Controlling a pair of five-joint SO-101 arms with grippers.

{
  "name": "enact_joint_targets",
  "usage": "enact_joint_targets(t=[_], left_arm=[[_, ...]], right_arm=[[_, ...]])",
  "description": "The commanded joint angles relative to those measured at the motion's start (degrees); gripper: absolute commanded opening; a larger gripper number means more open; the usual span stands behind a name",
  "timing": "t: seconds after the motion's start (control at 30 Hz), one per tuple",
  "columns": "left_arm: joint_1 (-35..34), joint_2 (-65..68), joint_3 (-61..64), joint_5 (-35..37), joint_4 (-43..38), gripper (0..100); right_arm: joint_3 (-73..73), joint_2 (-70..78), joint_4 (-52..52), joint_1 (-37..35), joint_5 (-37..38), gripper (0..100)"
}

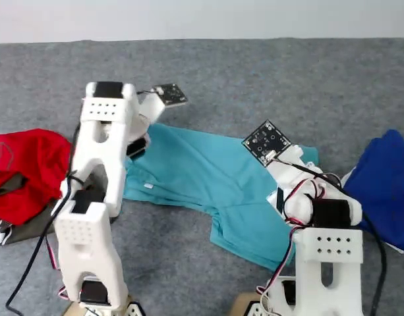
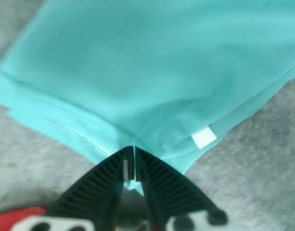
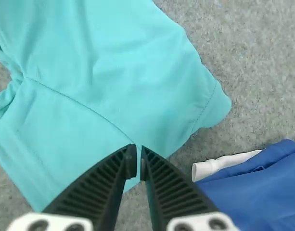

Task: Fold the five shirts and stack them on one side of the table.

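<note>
High view: grey table (image 1: 254, 72), teal shirt (image 1: 208, 178) lying mid-frame. Its long axis runs diagonally, from upper left of centre down to lower right of centre. Blue shirt (image 1: 386, 178) sits at the right edge, well apart from the red shirt (image 1: 27, 171) bunched at the left edge. Neither is folded, and no stack has been started.

Left arm stands at the teal shirt's left end, right arm at its right end, so each is nearest its own end.

Left wrist view: left gripper (image 2: 134, 153) is clamped on the teal hem. Jaws are together with fabric pinched between them, and the white tag (image 2: 203, 138) is just beside the grasp point. The rest of the shirt runs away from the tips.

Right wrist view: right gripper (image 3: 136, 153) has its jaws closed to a thin slit above the teal shirt, and it's not gripping cloth. The sleeve (image 3: 210, 103) is near, and the blue shirt (image 3: 253, 187) is just off to the side, not touching.

Judgement: it's early in the task, teal already folded in half lengthwise. The two grippers are at opposite ends, so the fold has to go across the long axis. If one grasp slips, the fold skews.
</note>
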Motion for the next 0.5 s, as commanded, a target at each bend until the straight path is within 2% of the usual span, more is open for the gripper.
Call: enact_joint_targets(t=[0.0,0.1,0.27,0.47], left_arm=[[-0.88,1.23,-0.57,1.41,0.53,1],[-1.41,2.9,-0.4,1.05,1.67,2],[-3.08,2.99,-1.45,0.7,1.67,16],[-2.37,4.92,-1.98,0.62,1.41,16]], right_arm=[[-0.88,-1.45,-1.1,1.45,-4.4,1.4],[-1.05,-1.45,-1.1,2.42,-6.95,1.4],[-1.14,-1.54,-1.1,5.58,-7.74,1.4],[-2.2,-1.54,0.84,10.68,-7.74,1.4]])
